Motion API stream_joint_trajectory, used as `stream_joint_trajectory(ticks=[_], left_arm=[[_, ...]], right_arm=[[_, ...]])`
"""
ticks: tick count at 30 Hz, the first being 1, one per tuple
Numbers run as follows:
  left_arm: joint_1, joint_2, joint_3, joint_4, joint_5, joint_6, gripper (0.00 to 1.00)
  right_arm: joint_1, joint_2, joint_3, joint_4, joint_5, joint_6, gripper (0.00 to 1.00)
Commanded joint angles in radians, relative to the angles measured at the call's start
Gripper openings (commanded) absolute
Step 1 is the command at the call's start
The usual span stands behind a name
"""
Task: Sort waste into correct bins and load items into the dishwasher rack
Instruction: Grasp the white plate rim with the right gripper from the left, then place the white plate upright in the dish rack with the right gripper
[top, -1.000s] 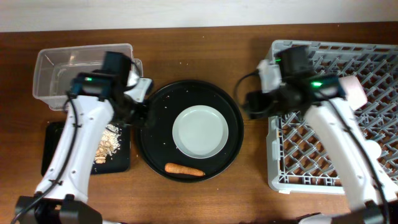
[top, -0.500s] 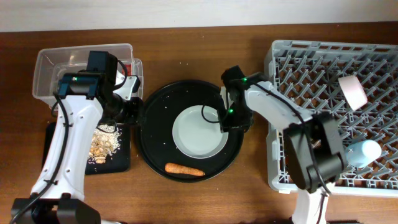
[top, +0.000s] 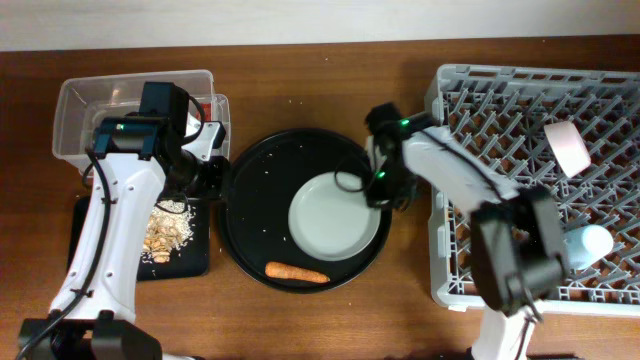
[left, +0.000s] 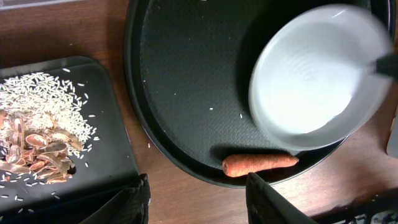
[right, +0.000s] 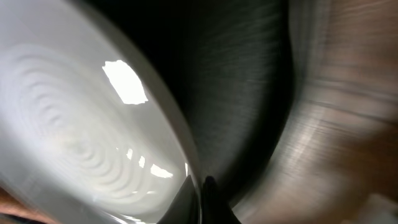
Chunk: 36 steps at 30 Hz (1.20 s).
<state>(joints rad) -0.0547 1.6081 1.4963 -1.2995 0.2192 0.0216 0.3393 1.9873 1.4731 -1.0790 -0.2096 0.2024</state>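
**Overhead.** The dishwasher rack (top: 520, 270) takes up the right side of the table (top: 300, 60). A white-pinkish cup (top: 567, 147) lies on its side among the pegs near the rack's far right. A light-blue cup (top: 585, 243) lies nearer the camera, also at the right. The round black tray (top: 255, 190) sits mid-table. The pale grey plate (top: 335, 215) is inside it, pushed toward the tray's right rim. The carrot (top: 297, 272) lies on the tray just below the plate. The right gripper (top: 381, 192) is at the plate's right edge, between the plate and the rack. The left gripper (top: 210, 178) hangs over the gap between the round tray and the small black tray (top: 195, 255). Its jaws are hidden under the wrist from here. The clear tub (top: 85, 115) stands at far left, behind the small tray.

**Left wrist.** Both left fingers (left: 264, 199) show at the bottom edge, spread wide with nothing between them. Rice crumbs (left: 50, 106) and peanut shells (left: 37, 152) lie together on the small tray. The plate is blurred here. A dark finger reaches over its right rim.

**Right wrist.** This view is heavily blurred. The plate fills the left half. Its rim runs straight down into the fingertips (right: 211, 200) at the bottom, and the jaws are pinched on that rim. Dark tray and then wood lie to the right.
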Motion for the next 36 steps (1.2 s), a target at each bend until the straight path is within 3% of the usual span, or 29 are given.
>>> stream_joint_trajectory(ticks=[1,6,11,20,24,31,32,33,34,36], left_arm=[[0.003,-0.008,0.011,0.001,-0.003,-0.007,0.49],[0.003,-0.008,0.011,0.001,-0.003,-0.007,0.49],[0.003,-0.008,0.011,0.005,-0.003,-0.007,0.49],[0.003,-0.008,0.011,0.005,-0.003,-0.007,0.49],[0.003,-0.008,0.011,0.005,-0.003,-0.007,0.49],[0.003,-0.008,0.011,0.005,-0.003,-0.007,0.50],[0.003,-0.008,0.011,0.004,-0.002,-0.007,0.50],[0.003,-0.008,0.011,0.002,0.002,-0.008,0.58],[0.003,-0.008,0.011,-0.001,0.007,-0.008,0.60],[0.003,-0.008,0.010,-0.008,0.032,-0.008,0.62]], right_arm=[[-0.078,-0.224,0.095,-0.035,0.194,-0.014,0.04],[-0.188,-0.466,0.119,-0.014,0.690,-0.014,0.04],[-0.224,-0.487,0.114,-0.010,1.168,0.039,0.04],[-0.235,-0.307,0.071,0.012,1.197,0.095,0.04],[-0.234,-0.221,0.071,-0.009,1.110,0.116,0.04],[-0.181,-0.265,0.072,-0.085,0.952,0.254,0.04],[-0.169,-0.285,0.072,-0.085,0.938,0.256,0.13],[-0.161,-0.312,0.072,-0.090,0.925,0.256,0.61],[-0.161,-0.334,0.072,-0.098,0.905,0.256,0.86],[-0.179,-0.393,0.072,-0.114,0.851,0.256,0.94]])
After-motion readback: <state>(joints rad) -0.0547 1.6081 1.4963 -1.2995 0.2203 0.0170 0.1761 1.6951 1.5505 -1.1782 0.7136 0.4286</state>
